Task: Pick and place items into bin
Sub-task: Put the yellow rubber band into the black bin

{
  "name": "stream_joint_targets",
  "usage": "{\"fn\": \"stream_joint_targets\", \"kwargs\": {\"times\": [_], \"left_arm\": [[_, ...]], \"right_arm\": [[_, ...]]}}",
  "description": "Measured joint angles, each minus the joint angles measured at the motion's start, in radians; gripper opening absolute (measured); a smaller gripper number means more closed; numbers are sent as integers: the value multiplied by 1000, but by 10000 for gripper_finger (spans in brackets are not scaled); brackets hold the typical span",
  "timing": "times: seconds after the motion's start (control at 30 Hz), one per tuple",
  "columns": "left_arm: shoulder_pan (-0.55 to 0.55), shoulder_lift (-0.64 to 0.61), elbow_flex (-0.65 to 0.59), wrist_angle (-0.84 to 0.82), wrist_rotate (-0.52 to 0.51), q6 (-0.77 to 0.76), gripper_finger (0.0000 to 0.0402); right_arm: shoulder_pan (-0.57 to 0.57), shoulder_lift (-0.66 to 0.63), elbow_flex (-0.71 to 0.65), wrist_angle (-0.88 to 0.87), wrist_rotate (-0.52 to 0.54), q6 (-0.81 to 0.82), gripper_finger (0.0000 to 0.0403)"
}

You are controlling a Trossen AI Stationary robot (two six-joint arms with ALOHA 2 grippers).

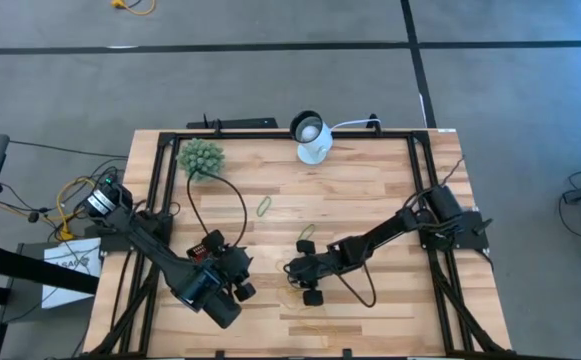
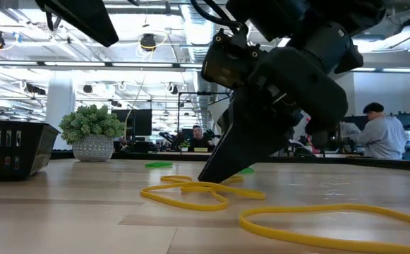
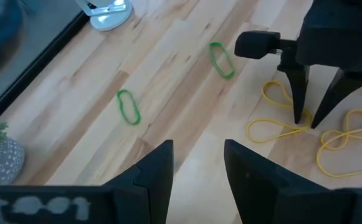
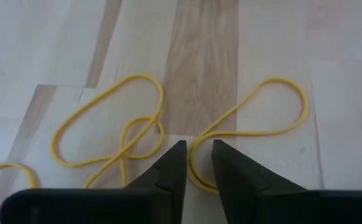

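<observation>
Several thin yellow loops [image 4: 137,134] lie tangled on the wood near the table's middle, also in the low view [image 2: 190,194]. Two green loops [image 3: 129,106] [image 3: 221,59] lie farther toward the far edge. My right gripper [image 4: 198,149] points down at the yellow loops, tips at the table [image 2: 208,176], narrowly open, with one yellow strand [image 4: 194,163] running between its fingers. My left gripper [image 3: 196,162] hovers open to the left of them [image 1: 242,282]. The black bin [image 2: 14,148] stands on the table by the left arm [image 1: 207,247]. My right gripper comes from above, pointing down, and its fingers [image 3: 300,109] stand on either side of a strand of a yellow loop [image 4: 194,163] that lies flat on the table. I cannot tell whether the fingers touch the strand.
A fuzzy green plant ball in a pot [image 1: 201,158] sits at the far left corner and a white round lamp-like device [image 1: 312,140] at the far edge. A dark cable [image 1: 232,195] curves over the wood. Black frame rails [image 1: 417,165] border the table. People sit behind it [image 2: 384,134].
</observation>
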Motion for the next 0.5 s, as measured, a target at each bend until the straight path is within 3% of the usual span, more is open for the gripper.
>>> {"fn": "stream_joint_targets", "kwargs": {"times": [0.17, 0.37, 0.5], "left_arm": [[0, 0, 0, -2, -29, -3, 135], [0, 1, 0, -2, -29, -70, 135], [1, 5, 0, 0, -12, -6, 135]], "right_arm": [[16, 16, 0, 24, 11, -7, 11], [40, -10, 20, 38, 109, -16, 2], [32, -71, 47, 63, 175, -87, 1]]}}
